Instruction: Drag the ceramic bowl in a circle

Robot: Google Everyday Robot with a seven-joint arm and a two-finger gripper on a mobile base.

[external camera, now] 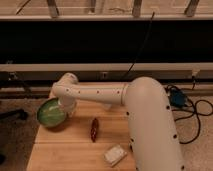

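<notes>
While my arm reaches across the wooden tabletop [75, 150], my tool [67, 106] sits at the right rim of the round, shallow green glazed ceramic bowl [50, 114], which lies at the tabletop's left edge. Whether the tool is open or closed on that rim I cannot tell. I judge myself partway round the circle. The next move calls for curving the bowl inward, away from the edge, without lifting it. I count one bowl, one slim dark red object [94, 129], one pale rectangular block [115, 155] and one tool.

Glossy ceramic bowl [50, 114], matt wooden table [75, 147], smooth hand [67, 106] at bowl's rim
</notes>
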